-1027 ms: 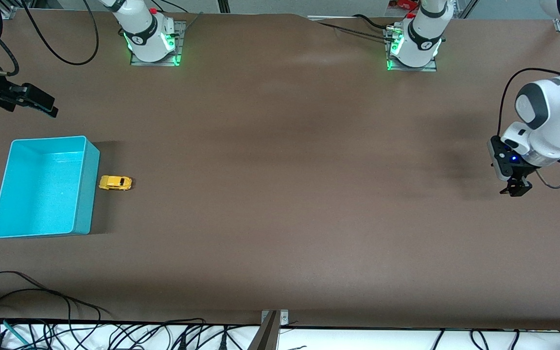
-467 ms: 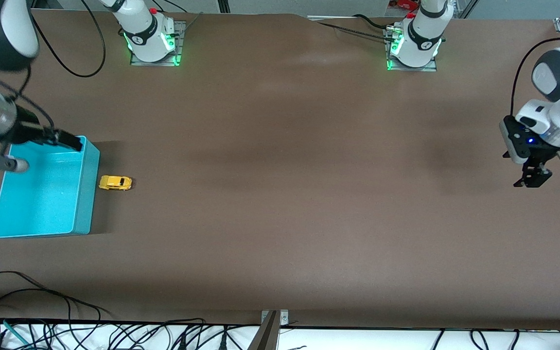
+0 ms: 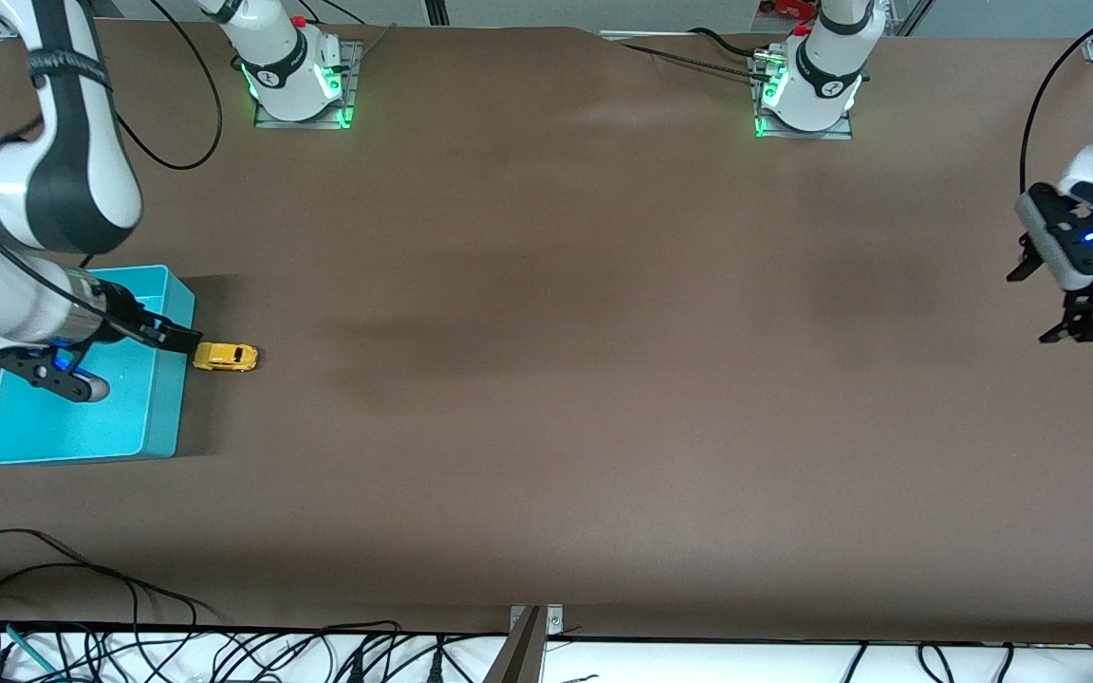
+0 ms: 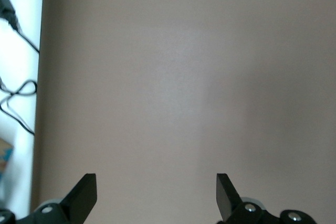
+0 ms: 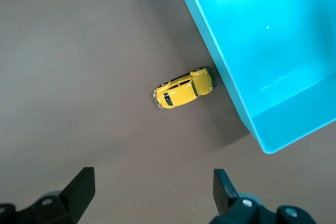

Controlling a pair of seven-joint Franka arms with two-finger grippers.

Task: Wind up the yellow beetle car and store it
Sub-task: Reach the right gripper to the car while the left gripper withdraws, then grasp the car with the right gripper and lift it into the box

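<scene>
Sitting on its wheels on the brown worktop [image 3: 546,379], the yellow beetle car [image 3: 225,357] rests just beside the outer wall of the turquoise bin [image 3: 159,417], toward the right arm's end of the worktop. In the right wrist view the car [image 5: 183,88] has one end right up against the bin's wall [image 5: 231,85]; whether they actually touch is hard to say. The bin looks empty where its floor shows, so storing has not been done, and nothing suggests the winding has either.

The right pincer [image 3: 172,334] hangs over the bin's edge next to the car, the arm reaching in across the bin. Its fingers stand wide apart — the right wrist view shows the two black tips [image 5: 84,186] spread with bare worktop between them and the car ahead of them, not yet between the fingers. That wide spread suits a first grasp of so small a body, probably across its sides. The bin wall so close to the car leaves little room for a finger at that end, so a grip across the flanks seems the safer choice.

The left pincer [image 3: 1083,323] waits over bare worktop at the left arm's end, well apart from car and bin. Its fingers [image 4: 86,190] are also spread wide with nothing between them — likely kept out of the way until a second grip is needed for winding.
</scene>
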